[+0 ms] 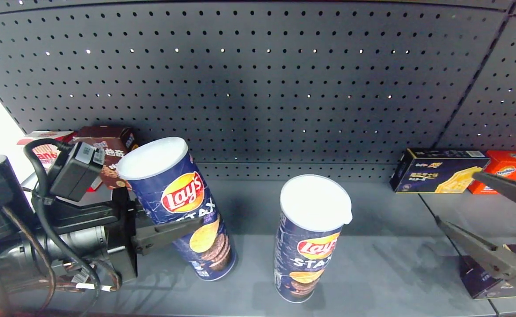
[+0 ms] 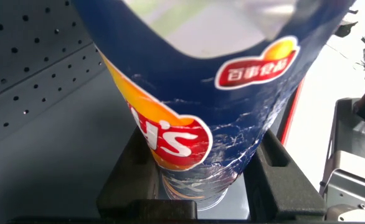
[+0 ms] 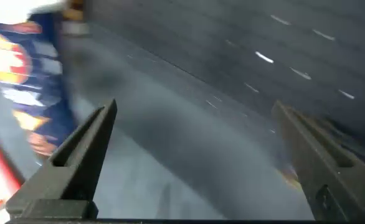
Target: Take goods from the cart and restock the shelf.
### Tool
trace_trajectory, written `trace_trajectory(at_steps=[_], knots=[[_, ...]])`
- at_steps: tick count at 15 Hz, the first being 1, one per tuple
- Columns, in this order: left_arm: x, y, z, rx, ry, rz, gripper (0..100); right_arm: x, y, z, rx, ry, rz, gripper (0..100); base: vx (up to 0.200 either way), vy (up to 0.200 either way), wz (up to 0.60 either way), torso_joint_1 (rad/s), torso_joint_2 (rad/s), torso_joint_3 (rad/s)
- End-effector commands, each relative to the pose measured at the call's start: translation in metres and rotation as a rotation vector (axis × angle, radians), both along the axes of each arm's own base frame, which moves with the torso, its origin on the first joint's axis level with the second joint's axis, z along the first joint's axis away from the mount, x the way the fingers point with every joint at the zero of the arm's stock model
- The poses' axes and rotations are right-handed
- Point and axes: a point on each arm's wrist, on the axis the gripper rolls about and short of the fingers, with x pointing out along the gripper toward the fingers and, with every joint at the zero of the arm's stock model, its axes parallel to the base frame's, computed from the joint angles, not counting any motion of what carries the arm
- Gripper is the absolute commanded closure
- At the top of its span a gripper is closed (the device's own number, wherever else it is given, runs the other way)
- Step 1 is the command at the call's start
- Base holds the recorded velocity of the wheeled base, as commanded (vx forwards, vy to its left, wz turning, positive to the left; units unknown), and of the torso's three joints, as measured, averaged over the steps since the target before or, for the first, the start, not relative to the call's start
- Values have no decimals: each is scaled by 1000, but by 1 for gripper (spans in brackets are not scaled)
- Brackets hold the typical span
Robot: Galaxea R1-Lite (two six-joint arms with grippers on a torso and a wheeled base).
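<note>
My left gripper (image 1: 178, 213) is shut on a dark blue chip can (image 1: 174, 198) with a white lid, holding it around the middle. The can leans with its top toward the left and its base down at the grey shelf (image 1: 394, 273). In the left wrist view the same can (image 2: 220, 93) sits between the black fingers (image 2: 282, 180) of the left gripper (image 2: 204, 143). A second, identical can (image 1: 310, 237) stands upright on the shelf just to the right. My right gripper (image 1: 456, 196) hangs open at the far right, and in its wrist view the right gripper (image 3: 196, 109) has nothing between its fingers.
A pegboard wall (image 1: 258, 88) closes the back of the shelf. A brown box (image 1: 115, 143) and a red-white box (image 1: 46, 141) lie at the back left. A dark blue box (image 1: 438, 171) and an orange box (image 1: 510, 169) lie at the back right, with another dark box (image 1: 482, 275) under the right gripper.
</note>
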Motion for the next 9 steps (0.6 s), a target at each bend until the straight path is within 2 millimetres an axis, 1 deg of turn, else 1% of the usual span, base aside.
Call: trace_trajectory(at_steps=[1,2,3,4,5,6,7,8,9], knots=[[-3,1,0,-1,-4,0,100,-60,-26,-1,42,-36,-188,0,0,0,0,0,0,0],[-8,2,-3,1,4,1,100,-88,-36,-12,34,-11,-215,0,0,0,0,0,0,0],[-10,3,-3,2,5,1,100,-96,-38,-15,33,-5,-216,0,0,0,0,0,0,0],[-15,4,-6,4,10,1,100,-121,-46,-24,30,7,-228,0,0,0,0,0,0,0],[-19,5,-9,7,19,1,100,-142,-52,-32,35,14,-258,0,0,0,0,0,0,0],[-22,6,-11,10,24,1,100,-156,-54,-42,54,28,-301,0,0,0,0,0,0,0],[-23,6,-11,9,22,1,100,-159,-54,-48,87,42,-323,0,0,0,0,0,0,0],[-23,6,-11,10,19,1,100,-160,-55,-42,120,19,-352,0,0,0,0,0,0,0],[-24,6,-10,8,12,2,100,-159,-55,-44,133,19,-364,0,0,0,0,0,0,0]])
